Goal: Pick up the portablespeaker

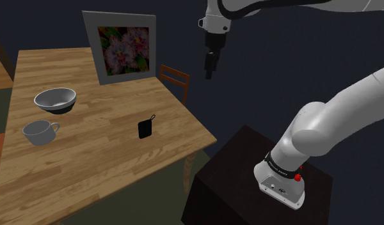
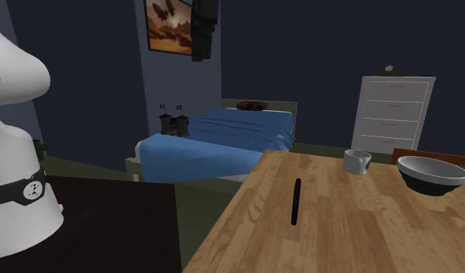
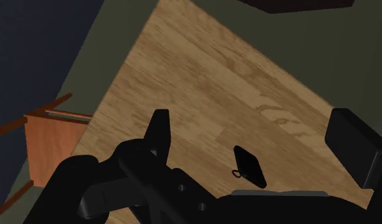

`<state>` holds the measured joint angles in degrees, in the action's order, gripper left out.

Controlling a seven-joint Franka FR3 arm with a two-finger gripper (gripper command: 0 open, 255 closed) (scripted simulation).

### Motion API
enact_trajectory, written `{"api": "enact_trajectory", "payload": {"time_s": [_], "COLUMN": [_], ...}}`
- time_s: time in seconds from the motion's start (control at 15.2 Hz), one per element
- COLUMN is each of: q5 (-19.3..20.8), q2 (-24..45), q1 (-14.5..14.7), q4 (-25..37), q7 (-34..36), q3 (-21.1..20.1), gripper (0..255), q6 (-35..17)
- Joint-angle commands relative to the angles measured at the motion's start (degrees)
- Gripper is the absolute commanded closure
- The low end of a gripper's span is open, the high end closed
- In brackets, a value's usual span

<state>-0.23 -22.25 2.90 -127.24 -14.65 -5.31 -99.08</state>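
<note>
Small flat black portable speaker (image 1: 145, 128) with a loop on top stands upright on the light wooden counter (image 1: 88, 169), near the counter's stand-side edge. All-black tool (image 1: 210, 65) hangs high above the counter, fingers apart, empty.

Judgement: descend and close across the thin faces.

Second exterior view gives the slim edge-on profile; wrist view gives the broad face and loop.

Arm (image 1: 351, 108): smooth, rounded white links. A dark band (image 1: 281, 167) rings the joint above the base and carries small white markings; a red fitting (image 1: 300, 174) sits beside it. The white base flange (image 1: 279, 187) shows small dark dots. Gripper (image 1: 209, 75): all black, with two blocky, flat-faced fingers (image 3: 159, 130).
</note>
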Motion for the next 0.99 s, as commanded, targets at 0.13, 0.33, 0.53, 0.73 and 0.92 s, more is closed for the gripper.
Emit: {"api": "enact_trajectory", "payload": {"time_s": [0.13, 0.33, 0.53, 0.73, 0.92], "q5": [2.20, 4.06, 6.19, 8.57, 11.15], "q2": [8.61, 15.04, 21.46, 27.85, 34.21], "q1": [0.98, 1.69, 2.47, 3.38, 4.48], "q4": [2.75, 5.72, 9.11, 12.90, 17.05], "q7": [-4.11, -6.64, -8.87, -10.86, -12.70], "q3": [-0.88, -1.76, -2.67, -3.54, -4.31], "gripper": [0, 0, 0, 0, 0], "q6": [-4.82, -7.49, -9.71, -11.46, -12.77]}}
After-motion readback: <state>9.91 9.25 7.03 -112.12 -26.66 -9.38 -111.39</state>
